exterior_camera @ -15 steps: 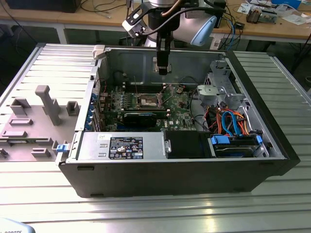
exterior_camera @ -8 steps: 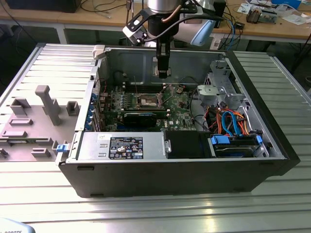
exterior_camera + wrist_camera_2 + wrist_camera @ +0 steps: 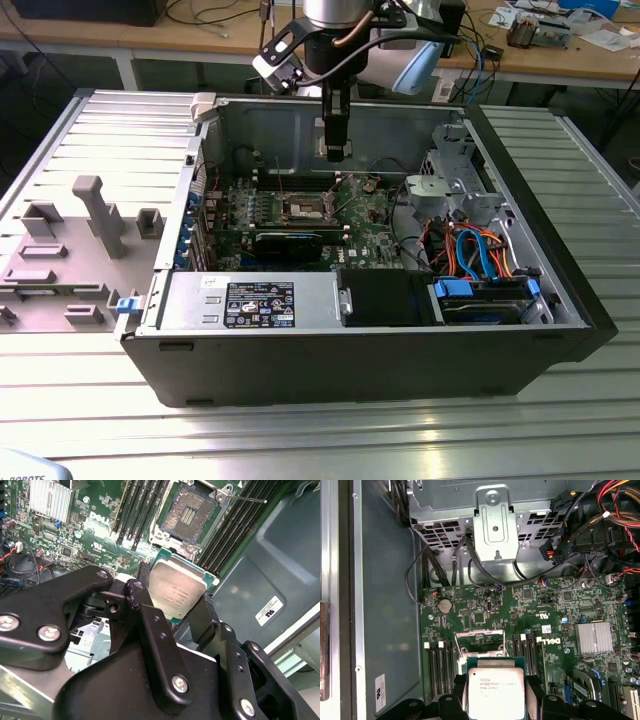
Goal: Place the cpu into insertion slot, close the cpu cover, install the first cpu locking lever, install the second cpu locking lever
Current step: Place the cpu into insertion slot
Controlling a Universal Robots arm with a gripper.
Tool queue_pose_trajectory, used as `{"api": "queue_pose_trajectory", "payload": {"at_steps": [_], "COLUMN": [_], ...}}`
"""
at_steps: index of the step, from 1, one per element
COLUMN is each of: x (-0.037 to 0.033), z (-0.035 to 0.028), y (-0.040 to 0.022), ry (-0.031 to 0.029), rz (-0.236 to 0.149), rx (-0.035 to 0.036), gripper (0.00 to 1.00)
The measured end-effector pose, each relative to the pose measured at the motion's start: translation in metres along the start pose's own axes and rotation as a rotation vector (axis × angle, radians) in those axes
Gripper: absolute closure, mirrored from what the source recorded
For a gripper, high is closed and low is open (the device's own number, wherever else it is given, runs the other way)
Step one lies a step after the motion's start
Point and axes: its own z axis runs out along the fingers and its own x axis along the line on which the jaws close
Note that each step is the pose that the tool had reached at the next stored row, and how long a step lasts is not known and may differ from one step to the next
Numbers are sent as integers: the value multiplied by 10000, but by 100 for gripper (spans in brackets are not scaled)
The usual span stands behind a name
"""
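Note:
My gripper (image 3: 335, 150) hangs inside the open computer case, above the motherboard, shut on the cpu (image 3: 177, 592). The cpu is a small square chip with a silver top, pinched at two opposite edges by the black fingers (image 3: 142, 582). In the first wrist view the cpu (image 3: 496, 692) sits between the fingers (image 3: 536, 692). The insertion slot (image 3: 190, 515) lies uncovered below and ahead of the chip, its dark pin field bare inside a silver rim; it also shows in the exterior view (image 3: 303, 208). The thin silver cpu cover (image 3: 480, 636) stands raised just beyond the chip. A thin locking lever (image 3: 245, 500) sticks out beside the slot.
Long black memory slots (image 3: 132, 515) flank the insertion slot on both sides. A finned heatsink (image 3: 594, 637) and a black card (image 3: 288, 243) sit on the board. A drive cage (image 3: 455, 185) with coloured cables (image 3: 475, 250) stands at the exterior view's right. A grey fixture tray (image 3: 70, 250) lies outside the case.

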Motion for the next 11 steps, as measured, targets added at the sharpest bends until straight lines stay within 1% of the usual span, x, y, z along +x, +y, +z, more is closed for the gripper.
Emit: {"api": "queue_pose_trajectory", "payload": {"at_steps": [2, 6, 10, 11], "x": [-1, -2, -3, -4], "z": [0, 21, 90, 98], "y": [-1, -19, -27, -31], "ry": [-2, 1, 2, 2], "rz": [-3, -19, -29, -27], "rx": [1, 1, 2, 2], "gripper": [46, 46, 46, 46]}}
